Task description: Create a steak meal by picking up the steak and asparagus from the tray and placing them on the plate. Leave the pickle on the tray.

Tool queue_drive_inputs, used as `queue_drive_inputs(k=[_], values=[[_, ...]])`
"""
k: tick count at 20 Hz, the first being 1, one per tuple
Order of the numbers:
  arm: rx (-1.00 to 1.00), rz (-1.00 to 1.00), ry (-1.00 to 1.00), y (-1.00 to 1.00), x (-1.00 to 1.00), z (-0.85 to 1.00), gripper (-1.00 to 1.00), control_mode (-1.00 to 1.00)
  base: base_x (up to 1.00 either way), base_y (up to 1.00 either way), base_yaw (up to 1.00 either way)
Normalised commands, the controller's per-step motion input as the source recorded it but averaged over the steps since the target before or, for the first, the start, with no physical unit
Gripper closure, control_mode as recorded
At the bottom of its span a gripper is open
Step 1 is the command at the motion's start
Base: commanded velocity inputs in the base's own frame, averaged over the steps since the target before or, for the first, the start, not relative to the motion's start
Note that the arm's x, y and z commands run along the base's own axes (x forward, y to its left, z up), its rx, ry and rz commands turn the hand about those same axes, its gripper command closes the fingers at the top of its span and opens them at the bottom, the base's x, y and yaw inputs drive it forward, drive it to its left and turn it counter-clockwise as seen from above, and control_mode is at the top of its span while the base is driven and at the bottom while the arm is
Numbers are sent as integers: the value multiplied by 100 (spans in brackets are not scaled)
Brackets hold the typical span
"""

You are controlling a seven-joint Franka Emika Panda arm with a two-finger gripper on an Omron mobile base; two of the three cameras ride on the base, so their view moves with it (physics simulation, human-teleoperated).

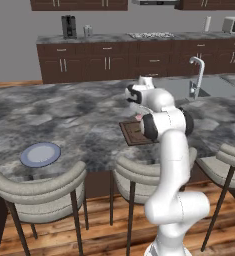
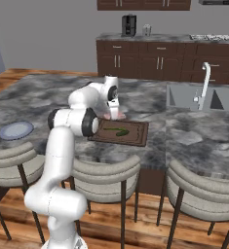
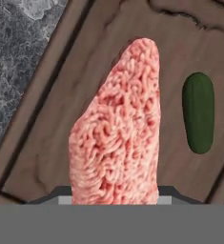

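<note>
My gripper point(image 2: 118, 115) hangs low over the left end of the dark brown tray point(image 2: 135, 138), shut on the steak point(image 3: 118, 133). The pinkish-red slab rises between the fingers in the hand view and leaves both tips in view. It shows as a small pink patch under the hand in the left base view point(image 1: 138, 118). The dark green pickle point(image 3: 198, 112) lies on the tray point(image 3: 61, 119) to the right of the steak, apart from it. The round pale blue-grey plate point(image 1: 40, 154) sits far to the left near the counter's front edge. The asparagus is out of view.
The tray rests on a marbled grey island counter point(image 1: 79, 115). A sink with a tall faucet point(image 2: 204, 82) lies to the right. Bar stools point(image 1: 39, 190) line the near edge. Cabinets and a coffee machine point(image 1: 68, 26) stand along the back wall.
</note>
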Motion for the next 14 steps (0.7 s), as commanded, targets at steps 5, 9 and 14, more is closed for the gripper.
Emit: queue_drive_inputs(k=[5, 9, 14], values=[[-1, 2, -30, 86, -95, 26, 100, -100, 0, 0, 0], [0, 1, -33, 93, -100, 15, 100, -100, 0, 0, 0], [9, 5, -17, 87, -80, 21, 100, -100, 0, 0, 0]])
